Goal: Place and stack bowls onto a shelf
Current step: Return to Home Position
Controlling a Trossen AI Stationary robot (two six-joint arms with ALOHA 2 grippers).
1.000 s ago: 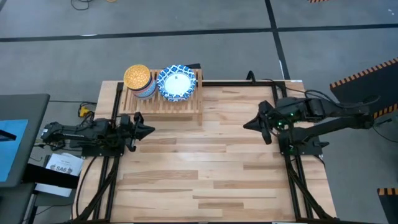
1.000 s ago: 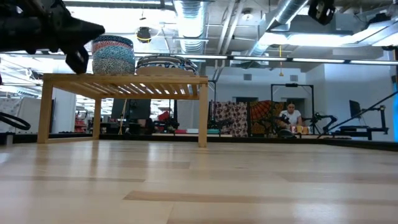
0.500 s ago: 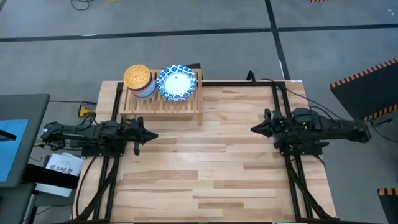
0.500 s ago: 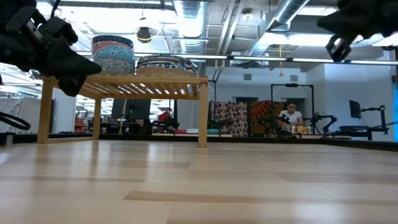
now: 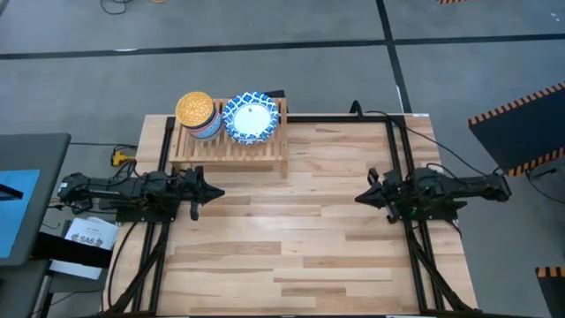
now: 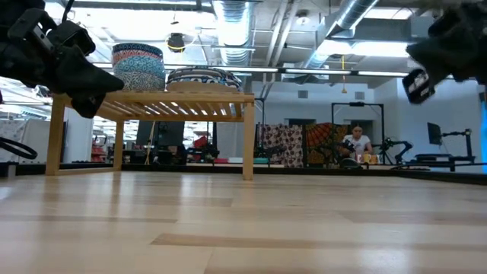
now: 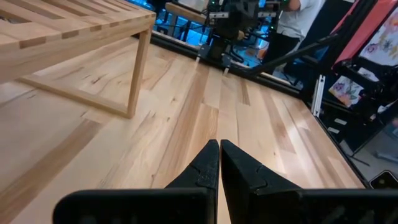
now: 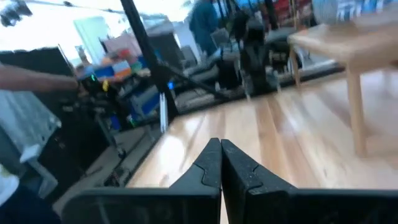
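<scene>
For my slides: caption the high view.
Yellow-topped bowl stack and patterned bowl stack on shelf; left hand, right hand shut at table sides.

Premises: a robotics laboratory in an open industrial hall. Evidence: exposed ducts [image 6: 228, 19] and pipework overhead. Grey concrete floor [image 5: 265, 79] with dark marked lines and orange-and-black hazard striping [image 5: 516, 108]. Wooden counter [image 5: 291, 230] on a black frame [image 5: 402, 124], robot arms mounted either side. A person [image 6: 354, 143] sits among equipment behind.
</scene>
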